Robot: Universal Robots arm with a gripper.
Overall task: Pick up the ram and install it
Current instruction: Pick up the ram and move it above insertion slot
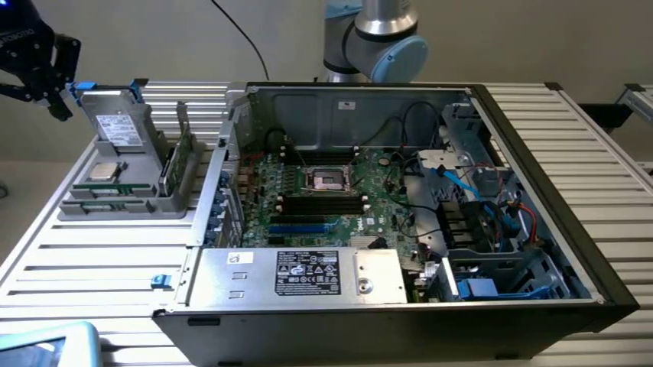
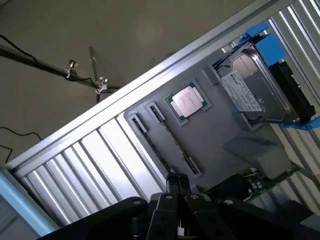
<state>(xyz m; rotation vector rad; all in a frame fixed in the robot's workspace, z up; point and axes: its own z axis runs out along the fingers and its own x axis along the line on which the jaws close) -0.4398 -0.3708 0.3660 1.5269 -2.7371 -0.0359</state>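
The ram (image 1: 105,188) (image 2: 172,142) is a slim green stick lying in a long slot of the grey parts tray (image 1: 122,210) (image 2: 220,135), at the exterior view's left. My black gripper (image 1: 46,95) (image 2: 177,181) hangs above and behind the tray's far left corner, well apart from the ram. Its fingers are shut together with nothing between them. The green motherboard (image 1: 378,202) lies inside the open computer case (image 1: 571,191), and its black memory slots (image 1: 321,202) run across its middle, below the processor socket.
On the tray stand a hard drive in a blue bracket (image 1: 118,126) (image 2: 255,87), a square silver processor chip (image 1: 102,170) (image 2: 186,102) and a green card on edge (image 1: 176,164). A silver power supply (image 1: 296,275) and cables (image 1: 479,191) crowd the case. The arm's base (image 1: 372,38) rises behind.
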